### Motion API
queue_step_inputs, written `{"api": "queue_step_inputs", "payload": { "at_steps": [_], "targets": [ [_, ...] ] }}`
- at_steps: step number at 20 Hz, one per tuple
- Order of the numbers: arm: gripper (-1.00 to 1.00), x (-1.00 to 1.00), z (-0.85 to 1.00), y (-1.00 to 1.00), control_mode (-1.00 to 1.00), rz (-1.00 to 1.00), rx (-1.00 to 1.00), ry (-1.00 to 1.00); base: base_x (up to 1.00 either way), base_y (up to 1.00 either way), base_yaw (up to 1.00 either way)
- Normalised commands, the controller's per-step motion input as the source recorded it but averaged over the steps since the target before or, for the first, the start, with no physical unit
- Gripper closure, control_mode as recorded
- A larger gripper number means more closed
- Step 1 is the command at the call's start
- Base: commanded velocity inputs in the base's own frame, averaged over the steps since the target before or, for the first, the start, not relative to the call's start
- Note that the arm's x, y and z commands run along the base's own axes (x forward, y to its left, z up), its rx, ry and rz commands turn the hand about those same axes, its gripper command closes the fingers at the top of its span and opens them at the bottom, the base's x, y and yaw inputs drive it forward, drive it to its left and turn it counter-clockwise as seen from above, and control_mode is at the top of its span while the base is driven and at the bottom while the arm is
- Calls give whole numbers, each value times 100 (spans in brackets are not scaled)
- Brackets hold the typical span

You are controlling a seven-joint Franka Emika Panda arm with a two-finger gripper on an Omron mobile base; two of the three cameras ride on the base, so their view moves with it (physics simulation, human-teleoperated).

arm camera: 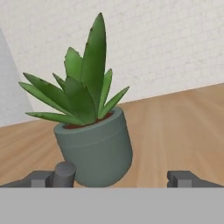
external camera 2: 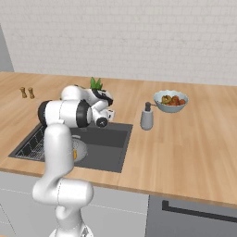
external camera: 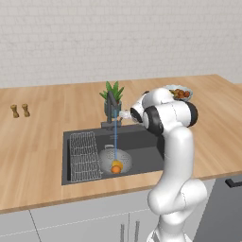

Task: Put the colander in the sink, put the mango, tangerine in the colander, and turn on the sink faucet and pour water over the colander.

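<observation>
The grey colander sits in the dark sink, right of the wire rack. The yellow mango and the orange tangerine lie inside it. A thin blue stream of water falls from the faucet spout into the colander. My gripper hovers just right of the faucet, open and holding nothing. In the hand view its fingertips stand wide apart, with a small grey knob by the left tip. From the right, the arm hides most of the colander.
A spiky green plant in a grey pot stands right behind the faucet. The wire rack fills the sink's left side. A soap dispenser and a fruit bowl stand to the right. Two small shakers are far left.
</observation>
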Motion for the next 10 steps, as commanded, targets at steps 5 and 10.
{"api": "queue_step_inputs", "payload": {
  "at_steps": [5,10],
  "targets": [
    [-100,0,0,-49,-100,0,0,0,0,0,0],
    [-100,0,0,-41,-100,0,0,0,0,0,0]
  ]
}}
